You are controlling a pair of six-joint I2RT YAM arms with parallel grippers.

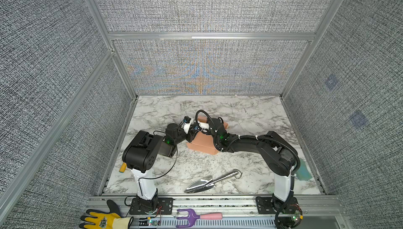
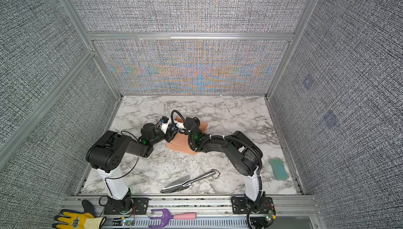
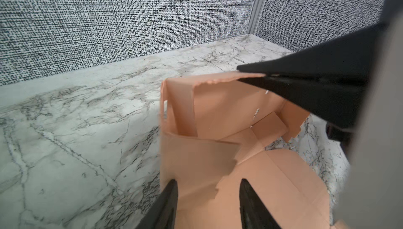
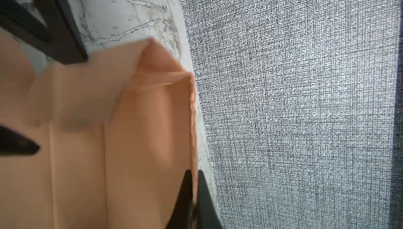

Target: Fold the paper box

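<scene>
The paper box [image 1: 201,144] is found on the marble table [image 1: 250,112] beyond the trowel [image 1: 209,181], well apart from it and nearer the back wall. It is half erected: one wall is raised and a corner is formed, while flaps and a rounded panel lie flat. It is judged light, thin and springy, easily creased or torn, and the raised wall's top edge is seen ragged in the left wrist view; hold is best taken on a wall's upper edge close to a crease, not mid-panel. That upper edge is pinched by the right gripper [image 4: 193,174], its jaws pressed together on the cardboard. The left gripper [image 3: 208,182] is spread above a flat panel beside the low side wall, with nothing gripped so far as can be told. Open marble is seen on the box's side away from the trowel and on both flanks; toward the trowel room is narrower, and a green sponge [image 2: 279,169] lies right of the trowel by the side wall, so any sliding is judged safest directed away from the trowel
</scene>
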